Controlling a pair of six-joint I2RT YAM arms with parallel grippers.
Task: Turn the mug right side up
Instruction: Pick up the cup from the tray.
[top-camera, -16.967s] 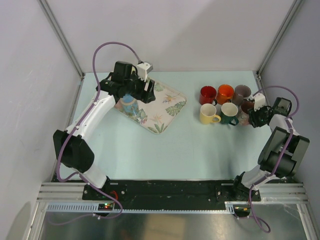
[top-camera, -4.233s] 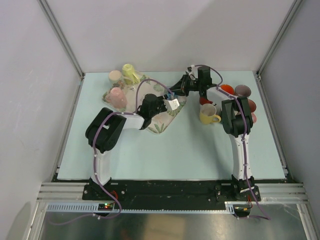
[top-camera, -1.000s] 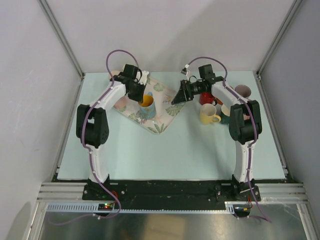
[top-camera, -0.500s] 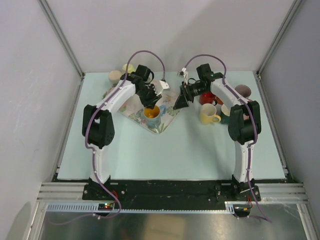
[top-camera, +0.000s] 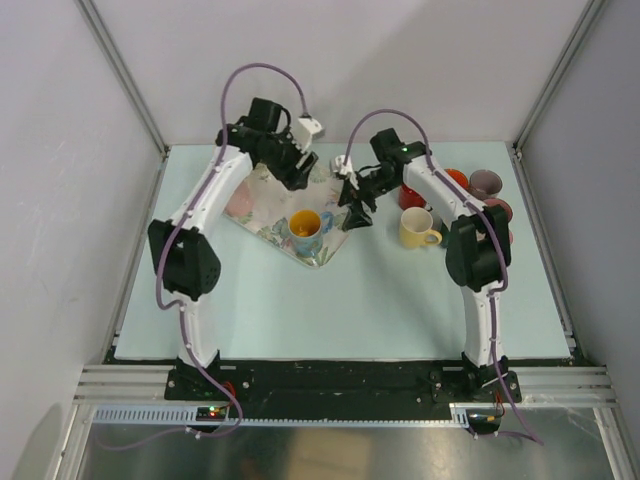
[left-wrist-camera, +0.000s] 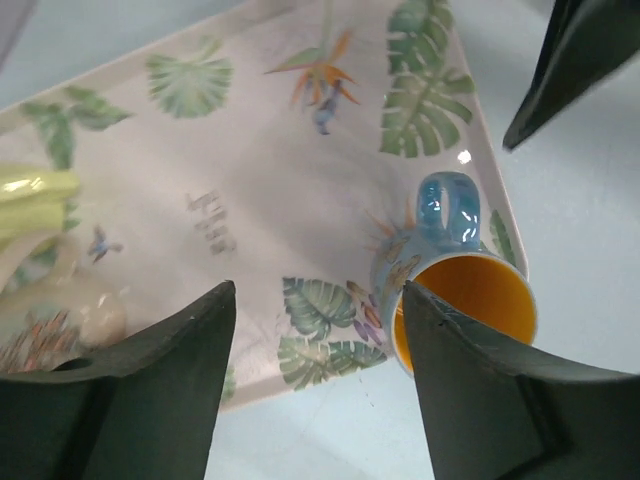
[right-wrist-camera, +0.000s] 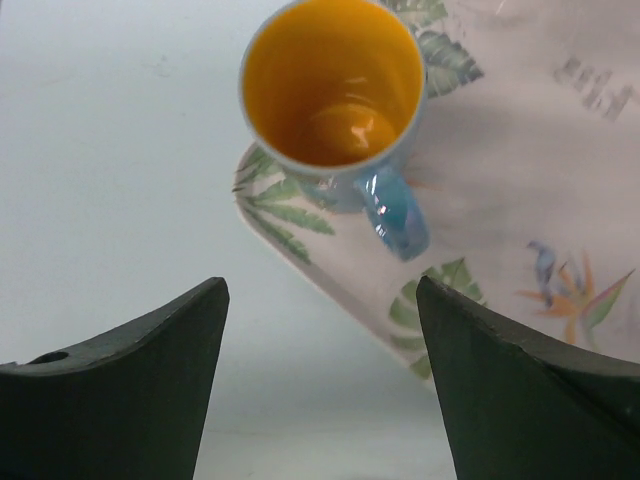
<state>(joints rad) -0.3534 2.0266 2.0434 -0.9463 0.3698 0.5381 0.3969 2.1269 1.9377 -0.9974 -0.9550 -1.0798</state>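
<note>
The mug (top-camera: 306, 225), pale blue with a floral print, an orange inside and a blue handle, stands mouth up at the near corner of the leaf-patterned tray (top-camera: 268, 228). My left gripper (top-camera: 297, 176) hangs open above and behind it, holding nothing. In the left wrist view the mug (left-wrist-camera: 455, 290) sits just beyond the right finger of the open left gripper (left-wrist-camera: 318, 290). My right gripper (top-camera: 355, 208) is open to the mug's right, apart from it. The right wrist view shows the mug (right-wrist-camera: 335, 85) ahead of the empty right gripper (right-wrist-camera: 320, 285).
The tray (left-wrist-camera: 260, 160) also carries a yellow-green mug (left-wrist-camera: 30, 190) and a pale floral mug (left-wrist-camera: 60, 310) at its far left. To the right on the table stand a yellow mug (top-camera: 418, 228), a red one (top-camera: 414, 196), an orange one (top-camera: 456, 180) and a brownish one (top-camera: 485, 183).
My left gripper has opened, let go of the mug and pulled back towards the far wall. The mug now stands alone on the tray's near corner. My right gripper has drifted nearer it.
</note>
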